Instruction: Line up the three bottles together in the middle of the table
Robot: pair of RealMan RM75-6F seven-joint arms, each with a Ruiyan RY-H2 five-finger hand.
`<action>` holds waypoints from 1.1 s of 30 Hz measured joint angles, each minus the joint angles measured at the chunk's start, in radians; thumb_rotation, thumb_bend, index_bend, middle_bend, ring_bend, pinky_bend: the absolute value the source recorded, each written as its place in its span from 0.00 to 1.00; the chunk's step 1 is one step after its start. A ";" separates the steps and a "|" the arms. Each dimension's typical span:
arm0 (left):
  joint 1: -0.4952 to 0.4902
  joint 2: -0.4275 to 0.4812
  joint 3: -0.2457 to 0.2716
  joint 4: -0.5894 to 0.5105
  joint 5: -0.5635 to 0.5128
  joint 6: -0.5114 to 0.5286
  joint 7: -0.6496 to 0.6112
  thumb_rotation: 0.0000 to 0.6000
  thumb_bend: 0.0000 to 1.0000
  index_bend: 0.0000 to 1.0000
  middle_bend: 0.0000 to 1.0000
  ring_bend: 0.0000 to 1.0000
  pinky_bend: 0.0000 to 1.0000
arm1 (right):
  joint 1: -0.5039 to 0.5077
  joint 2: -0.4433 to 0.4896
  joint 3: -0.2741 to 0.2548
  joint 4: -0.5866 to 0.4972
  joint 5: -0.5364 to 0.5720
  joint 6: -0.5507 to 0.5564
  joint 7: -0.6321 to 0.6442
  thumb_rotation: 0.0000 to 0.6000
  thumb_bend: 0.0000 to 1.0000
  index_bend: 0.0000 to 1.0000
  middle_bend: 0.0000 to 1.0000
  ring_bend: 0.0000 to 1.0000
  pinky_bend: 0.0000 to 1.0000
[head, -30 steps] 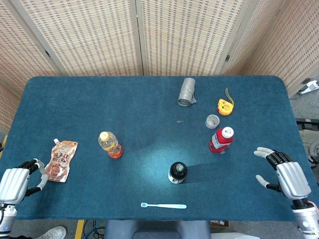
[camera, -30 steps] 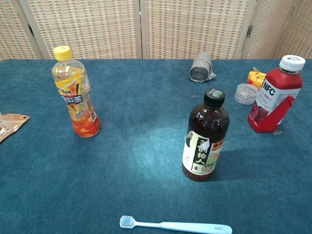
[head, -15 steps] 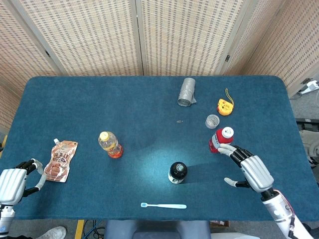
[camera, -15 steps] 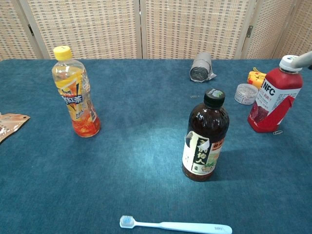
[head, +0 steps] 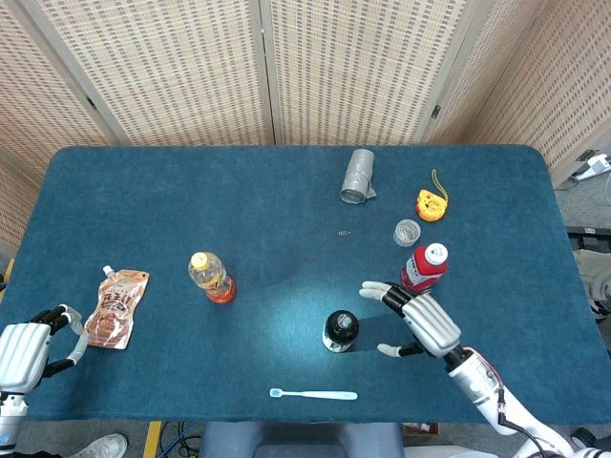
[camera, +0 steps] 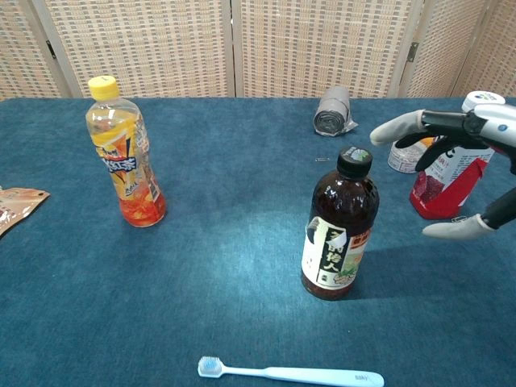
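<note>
Blue table (head: 143, 191), three bottles upright, dark bottle (head: 340, 330) beside right robot hand (head: 420, 320), fingers spread, empty.

I am working in a staged test bay, not a home: woven folding screens (head: 286, 67) close off twelve o'clock, a blue-felt table (head: 143, 191) fills the floor, cables (head: 177, 437) trail at six o'clock, beside a sneaker (head: 95, 447).
</note>
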 measured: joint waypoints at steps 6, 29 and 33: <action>0.000 0.003 0.000 -0.003 0.000 -0.002 -0.005 1.00 0.32 0.57 0.43 0.45 0.66 | 0.036 -0.050 -0.005 0.018 0.000 -0.026 0.015 1.00 0.12 0.20 0.20 0.14 0.30; 0.003 0.015 0.000 -0.012 0.000 0.002 -0.025 1.00 0.32 0.57 0.43 0.45 0.66 | 0.094 -0.208 0.001 0.125 0.045 -0.025 0.023 1.00 0.12 0.26 0.36 0.30 0.40; 0.004 0.015 0.000 -0.013 0.000 0.003 -0.025 1.00 0.32 0.57 0.43 0.45 0.66 | 0.099 -0.230 0.006 0.150 0.054 -0.015 0.035 1.00 0.12 0.31 0.44 0.38 0.45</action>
